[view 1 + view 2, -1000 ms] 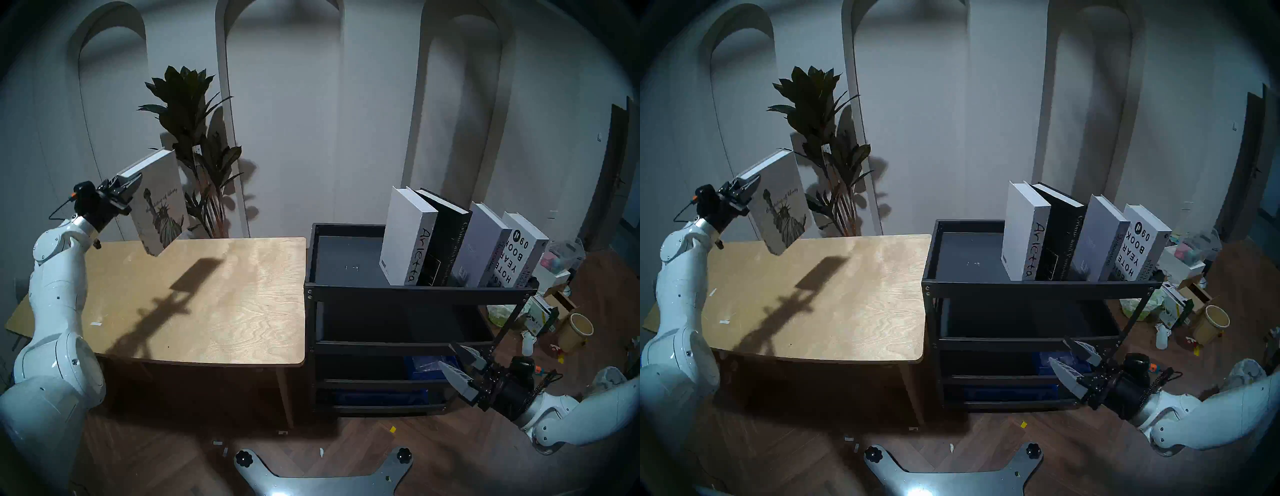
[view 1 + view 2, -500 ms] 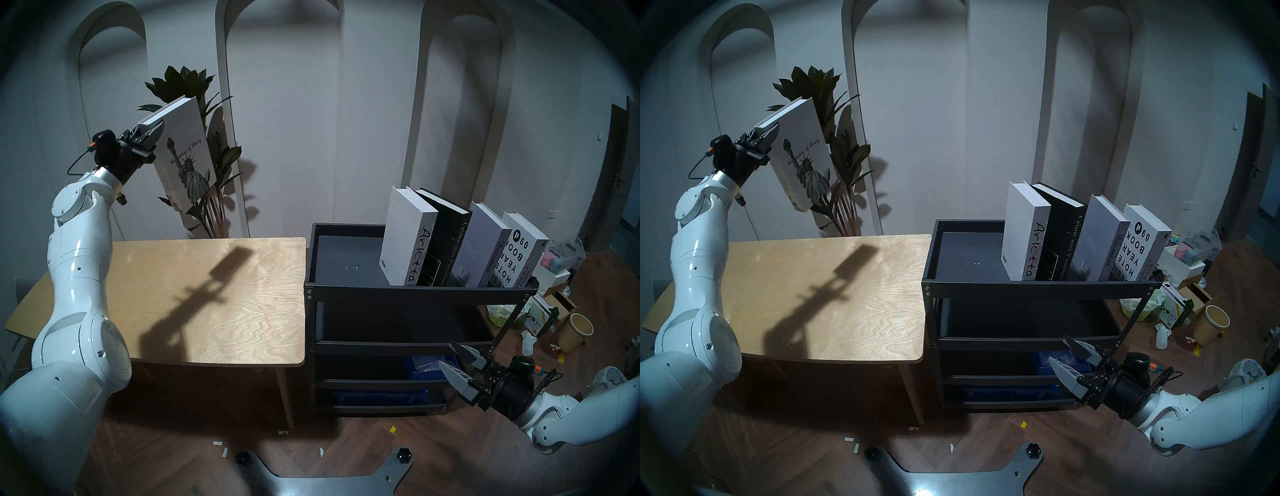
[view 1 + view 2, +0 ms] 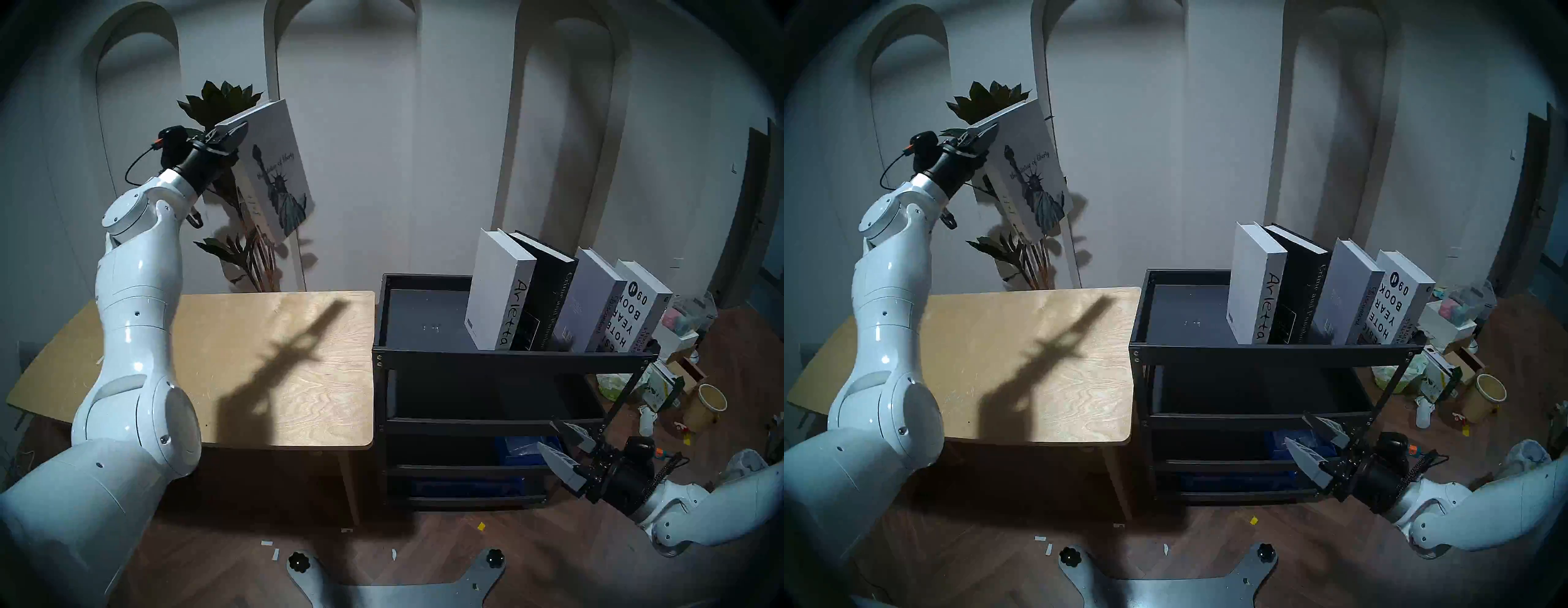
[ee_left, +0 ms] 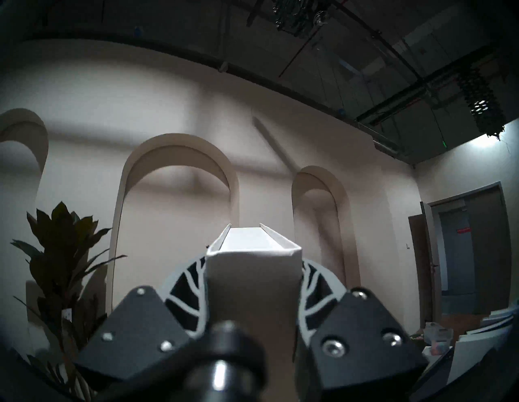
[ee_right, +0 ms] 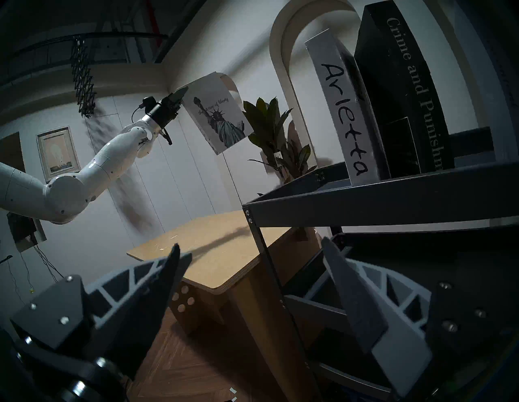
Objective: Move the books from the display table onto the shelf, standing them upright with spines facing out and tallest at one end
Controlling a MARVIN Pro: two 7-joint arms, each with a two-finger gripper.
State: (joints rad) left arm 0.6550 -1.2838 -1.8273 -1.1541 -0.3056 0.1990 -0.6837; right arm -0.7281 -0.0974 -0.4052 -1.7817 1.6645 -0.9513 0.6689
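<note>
Right gripper (image 3: 562, 446): low beside the shelf's lower tiers, jaws wide, empty.
Table (image 3: 297, 403): bare; no books left on it.
Shelf (image 3: 509, 356): four books lean in the right half of the top tray; the left half is free.
Left gripper (image 3: 231, 136): clamped on the top corner of the Statue of Liberty book (image 3: 280, 170), which hangs tilted high above the table's far edge.
Handling advice: carry it across above the tray lip, level it upright, spine to the front, and lower it beside "Arietta" (image 3: 496, 293) without nudging the leaning row.
</note>
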